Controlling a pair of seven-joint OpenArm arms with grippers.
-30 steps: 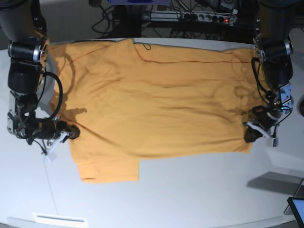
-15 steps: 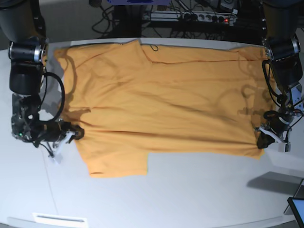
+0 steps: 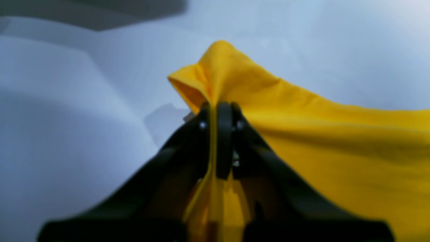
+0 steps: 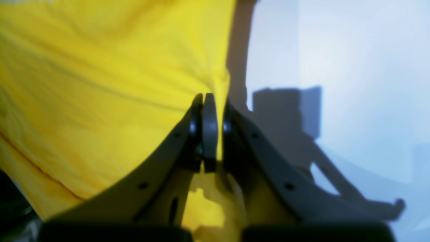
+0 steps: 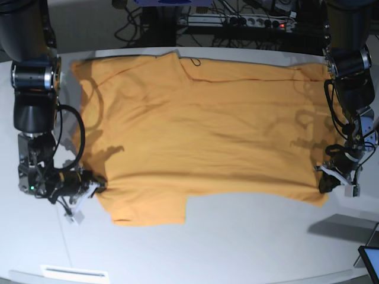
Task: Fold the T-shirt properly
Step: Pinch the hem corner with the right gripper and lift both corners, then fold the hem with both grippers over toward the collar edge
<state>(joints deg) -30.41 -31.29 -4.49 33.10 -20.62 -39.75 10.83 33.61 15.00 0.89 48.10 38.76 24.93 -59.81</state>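
The T-shirt (image 5: 201, 136) is plain orange-yellow with no print, spread nearly flat across the middle of the white tabletop (image 5: 237, 248) in the base view. Its collar end lies at the left side of the cloth. A short sleeve juts down at the lower left, and long shallow wrinkles run across the body. A thin dark seam line crosses the upper part.

There is one T-shirt and there are two arms, each with one end effector.

The left end effector (image 5: 327, 182) sits at the right of the frame, clenched on the shirt's lower right corner. In the left wrist view the cloth (image 3: 302, 134) is pinched between the closed fingers (image 3: 224, 134) and rises in a small peak above them. The right end effector (image 5: 95, 188) sits at the lower left, clenched on the shirt's edge beside the sleeve. In the right wrist view the fabric (image 4: 100, 84) passes between its closed fingers (image 4: 210, 131).

The shirt's top edge lies close to the tabletop's far rim, with cables behind it. Bare tabletop stretches along the whole bottom of the frame, and narrower strips lie at left and right beyond both end effectors.
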